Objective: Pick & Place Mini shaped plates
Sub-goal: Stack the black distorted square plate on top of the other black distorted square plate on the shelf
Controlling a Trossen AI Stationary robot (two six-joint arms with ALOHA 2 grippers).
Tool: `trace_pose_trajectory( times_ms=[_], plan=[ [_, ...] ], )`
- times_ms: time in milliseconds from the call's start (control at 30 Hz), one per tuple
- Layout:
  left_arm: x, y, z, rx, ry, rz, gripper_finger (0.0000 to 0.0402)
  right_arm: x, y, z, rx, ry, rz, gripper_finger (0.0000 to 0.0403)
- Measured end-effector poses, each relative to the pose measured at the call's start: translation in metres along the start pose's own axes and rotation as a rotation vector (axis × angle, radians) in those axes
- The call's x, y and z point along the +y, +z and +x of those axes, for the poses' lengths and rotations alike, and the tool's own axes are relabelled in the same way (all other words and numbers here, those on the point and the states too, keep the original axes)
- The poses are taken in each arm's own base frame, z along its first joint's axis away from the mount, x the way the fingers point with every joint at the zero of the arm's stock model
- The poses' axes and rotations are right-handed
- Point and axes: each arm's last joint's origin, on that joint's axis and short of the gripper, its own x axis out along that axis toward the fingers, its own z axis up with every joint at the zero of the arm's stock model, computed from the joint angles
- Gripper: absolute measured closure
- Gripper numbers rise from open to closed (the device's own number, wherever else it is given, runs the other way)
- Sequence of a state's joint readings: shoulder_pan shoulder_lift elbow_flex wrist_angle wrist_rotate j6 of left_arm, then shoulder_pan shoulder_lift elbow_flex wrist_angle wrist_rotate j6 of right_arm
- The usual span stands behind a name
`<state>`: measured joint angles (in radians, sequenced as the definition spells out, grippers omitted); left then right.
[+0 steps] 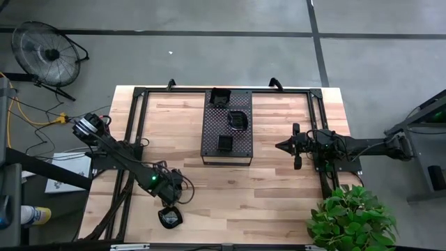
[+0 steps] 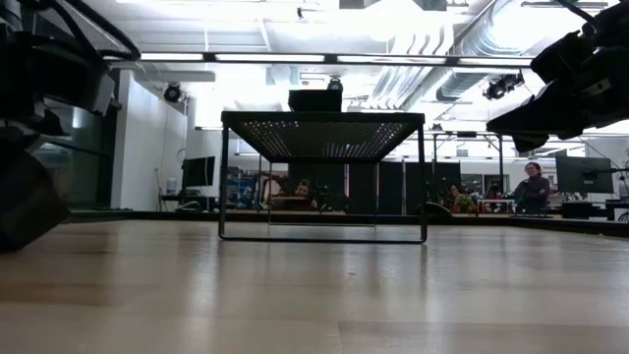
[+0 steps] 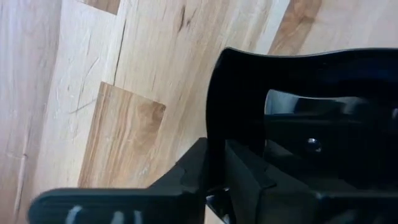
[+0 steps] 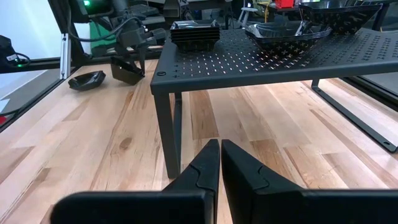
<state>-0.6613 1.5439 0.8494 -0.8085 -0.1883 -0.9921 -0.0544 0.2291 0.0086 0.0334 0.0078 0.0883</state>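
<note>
Left pincer (image 1: pixel 169 209), at the near edge of the wooden counter (image 1: pixel 279 188): in its wrist view the two dark fingers (image 3: pixel 239 177) stand nearly together, and the rim of a glossy black wavy-edged plate (image 3: pixel 298 81) lies right in front of their tips; whether they actually pinch that rim cannot be told. From above, this plate (image 1: pixel 171 218) sits just beyond the pincer, toward the counter's front edge. In the right wrist view the same small dark plate (image 4: pixel 86 80) lies on the boards just beside the left pincer.

Farther out, at the counter's middle back, stands the perforated black tray (image 1: pixel 212 143) on thin legs. It carries three groups of mini plates: a square stack (image 1: pixel 224 142) nearest the left pincer, a rounded stack (image 1: pixel 237 120) behind it, and another square stack (image 1: pixel 221 97) at the far end.

Right pincer (image 1: pixel 281 146): fingers pressed together, holding nothing, hanging above the counter beside the tray's right edge.

A potted plant (image 1: pixel 352 219) occupies the counter's near right corner.
</note>
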Motion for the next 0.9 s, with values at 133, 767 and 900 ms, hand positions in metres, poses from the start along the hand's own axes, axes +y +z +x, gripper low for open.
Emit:
trace_pose_trajectory(
  times_ms=[133,767,900],
  plan=[
    [0.001,0.001,-0.005,-0.017,-0.020,0.006,0.0393,0.000,0.000,0.000,0.000,0.000,0.000,0.0391],
    [-0.004,0.008,-0.018,-0.083,-0.049,0.038,0.0401,0.000,0.000,0.000,-0.001,-0.001,0.000,0.0391],
    [-0.005,0.011,-0.025,-0.100,-0.031,0.053,0.0401,0.000,0.000,0.000,0.000,0.000,0.000,0.0391]
  ],
)
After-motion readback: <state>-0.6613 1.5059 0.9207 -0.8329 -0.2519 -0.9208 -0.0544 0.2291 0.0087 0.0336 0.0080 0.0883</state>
